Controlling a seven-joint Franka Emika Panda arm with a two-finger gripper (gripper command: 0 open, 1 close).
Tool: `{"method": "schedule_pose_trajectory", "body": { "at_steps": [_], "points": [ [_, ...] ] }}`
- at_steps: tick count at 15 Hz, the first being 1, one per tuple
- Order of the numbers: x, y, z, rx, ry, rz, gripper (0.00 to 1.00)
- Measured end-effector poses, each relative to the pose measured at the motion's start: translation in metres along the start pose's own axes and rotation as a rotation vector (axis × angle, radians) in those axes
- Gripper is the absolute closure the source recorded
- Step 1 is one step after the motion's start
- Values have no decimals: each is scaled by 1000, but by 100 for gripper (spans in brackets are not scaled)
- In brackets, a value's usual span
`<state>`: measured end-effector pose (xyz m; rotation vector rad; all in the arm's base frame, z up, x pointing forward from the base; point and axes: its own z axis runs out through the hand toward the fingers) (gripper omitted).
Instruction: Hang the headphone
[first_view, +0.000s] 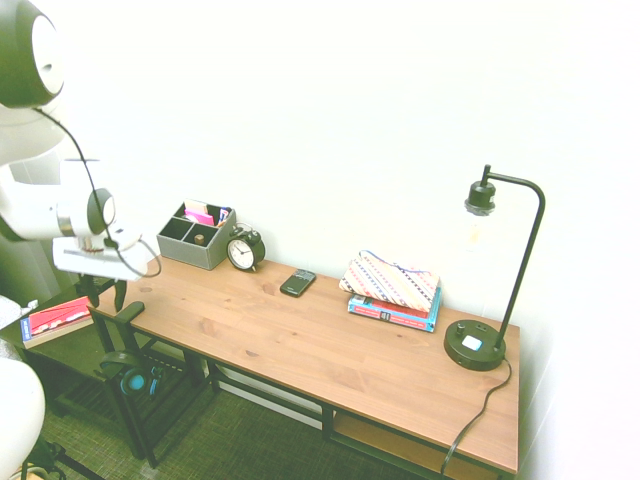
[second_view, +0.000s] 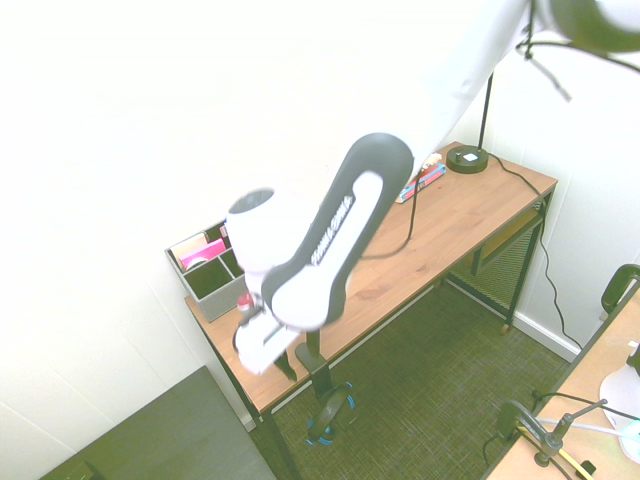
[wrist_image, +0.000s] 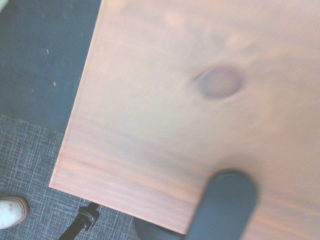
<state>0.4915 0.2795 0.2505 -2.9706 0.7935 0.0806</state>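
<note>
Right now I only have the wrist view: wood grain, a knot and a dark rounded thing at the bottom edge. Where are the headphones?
Observer: The headphones hang below the end of the desk, from a black hook at its edge.
Operator: Is the gripper on them?
Observer: No. The gripper is above that end of the desk, clear of them, fingers apart.
Operator: Anything else on the desk?
Observer: A clock, a phone, books, a lamp and an organizer, none of them under the gripper.
</note>
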Motion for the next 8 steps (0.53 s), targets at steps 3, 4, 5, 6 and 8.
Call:
{"method": "schedule_pose_trajectory", "body": {
  "at_steps": [3, 4, 5, 6, 8],
  "points": [
    [77, 79, -81, 51, 1, 1, 0],
    [93, 108, -97, 51, -4, 12, 0],
    [100, 135, -113, 37, -6, 32, 0],
    [102, 155, -125, 24, -5, 51, 0],
    [102, 191, -140, 6, 13, 83, 0]
  ]
}}
